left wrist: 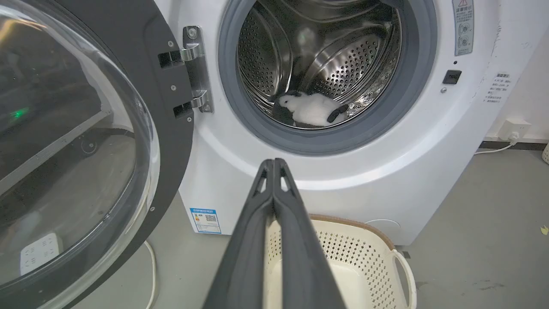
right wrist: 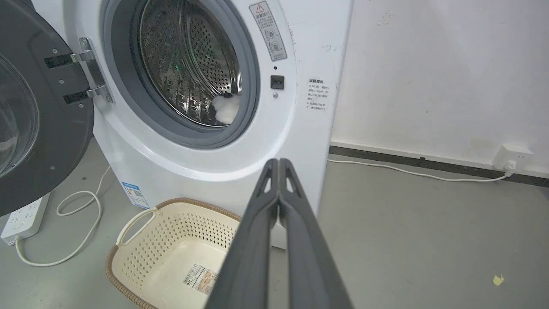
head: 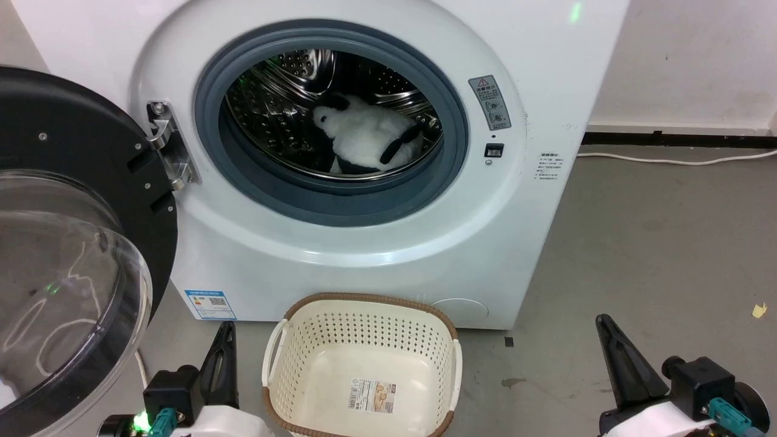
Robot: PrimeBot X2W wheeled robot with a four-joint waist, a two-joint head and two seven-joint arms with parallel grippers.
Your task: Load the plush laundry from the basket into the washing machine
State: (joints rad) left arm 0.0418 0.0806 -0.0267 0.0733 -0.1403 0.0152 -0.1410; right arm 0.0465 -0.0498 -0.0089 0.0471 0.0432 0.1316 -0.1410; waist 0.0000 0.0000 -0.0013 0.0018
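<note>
Left end effector [left wrist: 273, 162] closed, basket [head: 364, 298] cropped below, plush laundry [right wrist: 226, 109] mostly behind gasket [right wrist: 252, 86]

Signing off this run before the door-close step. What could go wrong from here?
1. The fluffy white panda toy lies low in the steel drum, seemingly near the grey gasket; closing the black-rimmed clear door might pinch a limb.
2. That door stands wide open beside the shut left gripper; an arm swing could strike it.
3. The empty cream perforated basket and a loose white cable lie on the floor; wheels may catch them.
</note>
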